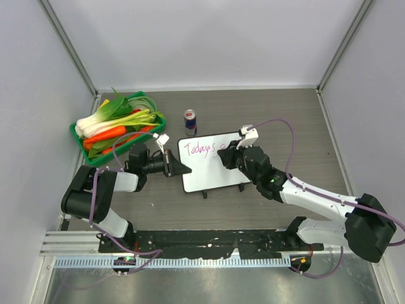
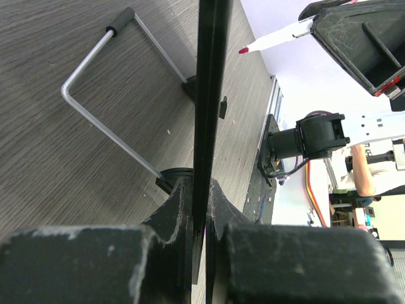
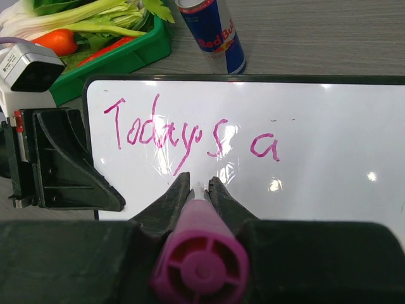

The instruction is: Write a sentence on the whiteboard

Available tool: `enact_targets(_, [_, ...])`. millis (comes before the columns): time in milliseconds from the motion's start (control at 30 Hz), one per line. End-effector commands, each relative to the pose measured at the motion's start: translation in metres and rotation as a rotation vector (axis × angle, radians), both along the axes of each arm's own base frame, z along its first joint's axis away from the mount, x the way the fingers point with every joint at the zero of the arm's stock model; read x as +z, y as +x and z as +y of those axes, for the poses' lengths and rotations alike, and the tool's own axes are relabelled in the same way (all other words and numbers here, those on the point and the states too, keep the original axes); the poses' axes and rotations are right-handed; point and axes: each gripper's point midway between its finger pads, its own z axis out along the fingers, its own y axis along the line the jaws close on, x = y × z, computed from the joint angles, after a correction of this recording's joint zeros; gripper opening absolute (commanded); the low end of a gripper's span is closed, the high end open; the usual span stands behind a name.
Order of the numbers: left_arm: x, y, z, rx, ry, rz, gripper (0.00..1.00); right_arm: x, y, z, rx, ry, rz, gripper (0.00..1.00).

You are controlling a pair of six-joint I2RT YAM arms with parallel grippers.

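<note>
The whiteboard (image 1: pixel 212 176) lies at the table's middle, with the sentence (image 1: pixel 201 149) in pink along its top, reading "Today's a" (image 3: pixel 190 133). My left gripper (image 1: pixel 182 169) is shut on the board's left edge; in the left wrist view the board (image 2: pixel 212 95) runs edge-on between the jaws of that gripper (image 2: pixel 201 187). My right gripper (image 1: pixel 226 156) hovers over the board's right half, shut on a pink marker (image 3: pixel 201 253). The marker's tip (image 2: pixel 243 49) points at the white surface (image 3: pixel 329 164) below the words, just past the right gripper (image 3: pixel 199 180).
A green basket (image 1: pixel 95 158) of vegetables sits at the back left. A Red Bull can (image 1: pixel 190 121) stands just behind the board. A bent wire leg (image 2: pixel 101 120) juts from the board's underside over the wooden tabletop. Grey walls close in on three sides.
</note>
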Motion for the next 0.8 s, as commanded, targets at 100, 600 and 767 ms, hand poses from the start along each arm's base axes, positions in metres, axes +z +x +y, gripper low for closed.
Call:
enact_targets(100, [-0.018,0.007,0.004,0.051,0.052,0.046,0.0,0.041,0.018,0.013,-0.036,0.096,-0.092,0.01])
enact_targets(600, [-0.018,0.007,0.004,0.05,0.051,0.048,0.0,0.021,0.022,0.013,-0.051,0.048,-0.059,0.01])
enact_targets(767, [-0.018,0.007,0.004,0.051,0.052,0.047,0.0,0.014,0.021,0.012,-0.046,0.031,-0.046,0.01])
